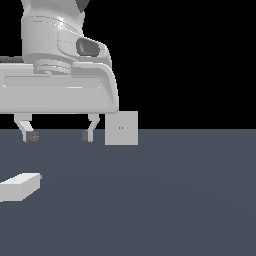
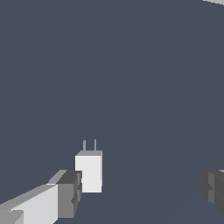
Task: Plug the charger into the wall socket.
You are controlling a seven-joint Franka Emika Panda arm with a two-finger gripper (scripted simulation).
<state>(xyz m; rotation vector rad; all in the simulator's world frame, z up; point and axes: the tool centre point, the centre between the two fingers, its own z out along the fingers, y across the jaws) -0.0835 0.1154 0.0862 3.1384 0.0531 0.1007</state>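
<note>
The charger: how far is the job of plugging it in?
Nothing is done yet. The charger lies on the floor, apart from the wall socket. The claw is open above the floor, holding nothing. Grasping, carrying and inserting remain.

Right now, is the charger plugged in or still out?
Out. The charger lies flat on the floor, apart from the wall socket; the open gripper holds nothing.

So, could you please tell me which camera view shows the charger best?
The wrist view: the whole charger shows there, with its two prongs, lying on the floor between the open jaws. In the exterior view the charger is cut off at that view's left edge and no prongs show.
</note>
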